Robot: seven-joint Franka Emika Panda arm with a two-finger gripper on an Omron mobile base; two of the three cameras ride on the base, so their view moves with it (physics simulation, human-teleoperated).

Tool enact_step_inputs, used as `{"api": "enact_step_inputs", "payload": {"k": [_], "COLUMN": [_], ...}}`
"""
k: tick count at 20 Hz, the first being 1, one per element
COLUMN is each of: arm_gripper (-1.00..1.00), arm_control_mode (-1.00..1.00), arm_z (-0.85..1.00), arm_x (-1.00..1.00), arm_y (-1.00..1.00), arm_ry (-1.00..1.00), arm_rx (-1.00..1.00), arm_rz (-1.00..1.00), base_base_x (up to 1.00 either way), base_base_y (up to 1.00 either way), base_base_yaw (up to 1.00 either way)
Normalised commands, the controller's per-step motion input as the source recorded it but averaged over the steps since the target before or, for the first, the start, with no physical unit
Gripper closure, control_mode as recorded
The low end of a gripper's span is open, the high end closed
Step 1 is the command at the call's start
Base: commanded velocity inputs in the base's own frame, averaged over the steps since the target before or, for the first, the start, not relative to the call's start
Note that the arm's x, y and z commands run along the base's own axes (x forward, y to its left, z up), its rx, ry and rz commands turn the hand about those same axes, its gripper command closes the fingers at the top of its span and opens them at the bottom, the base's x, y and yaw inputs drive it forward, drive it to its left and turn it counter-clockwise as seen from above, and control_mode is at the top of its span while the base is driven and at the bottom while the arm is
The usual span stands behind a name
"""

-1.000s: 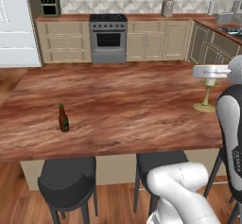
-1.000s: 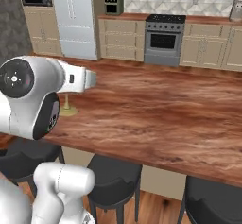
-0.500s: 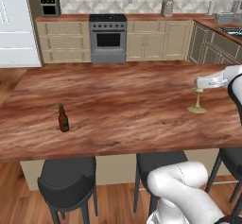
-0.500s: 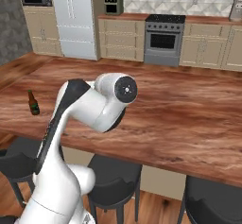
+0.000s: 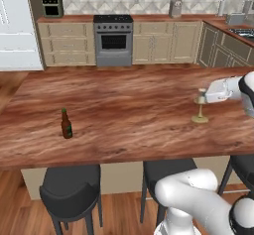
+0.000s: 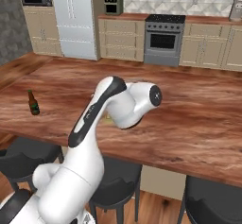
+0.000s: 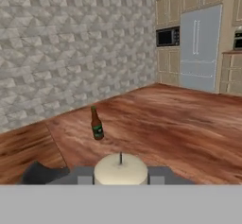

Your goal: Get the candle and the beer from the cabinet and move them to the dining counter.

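Though apparently unreadable, beer (image 5: 66,125) label green.

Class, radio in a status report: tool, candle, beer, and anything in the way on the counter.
Tool shut on candle, foot above dining counter. Beer upright on counter, well apart. Nothing between them.

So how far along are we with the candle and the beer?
The beer already stands on the dining counter. In hand: the candle sits between the gripper's fingers, its foot above the counter surface. Left: lower it onto the counter, open the fingers and back away.
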Motion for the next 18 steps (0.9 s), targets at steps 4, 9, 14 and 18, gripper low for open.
{"api": "enact_step_inputs", "payload": {"k": [4, 9, 14, 18], "arm_gripper": [1.0, 1.0, 1.0, 1.0], "arm_control_mode": [-1.0, -1.0, -1.0, -1.0], "arm_z": [-0.62, -0.67, -0.6, -0.15], "arm_x": [0.36, 0.34, 0.41, 0.41], "arm_y": [-0.02, -0.05, 0.0, 0.0], "arm_ry": [-0.05, -0.05, 0.0, 0.0], "arm_rx": [0.0, 0.0, 0.0, 0.0], "arm_rz": [0.18, 0.17, 0.12, 0.01], "base_base_x": [0.0, 0.0, 0.0, 0.0], "base_base_y": [0.0, 0.0, 0.0, 0.0], "base_base_yaw": [0.0, 0.0, 0.0, 0.0]}}
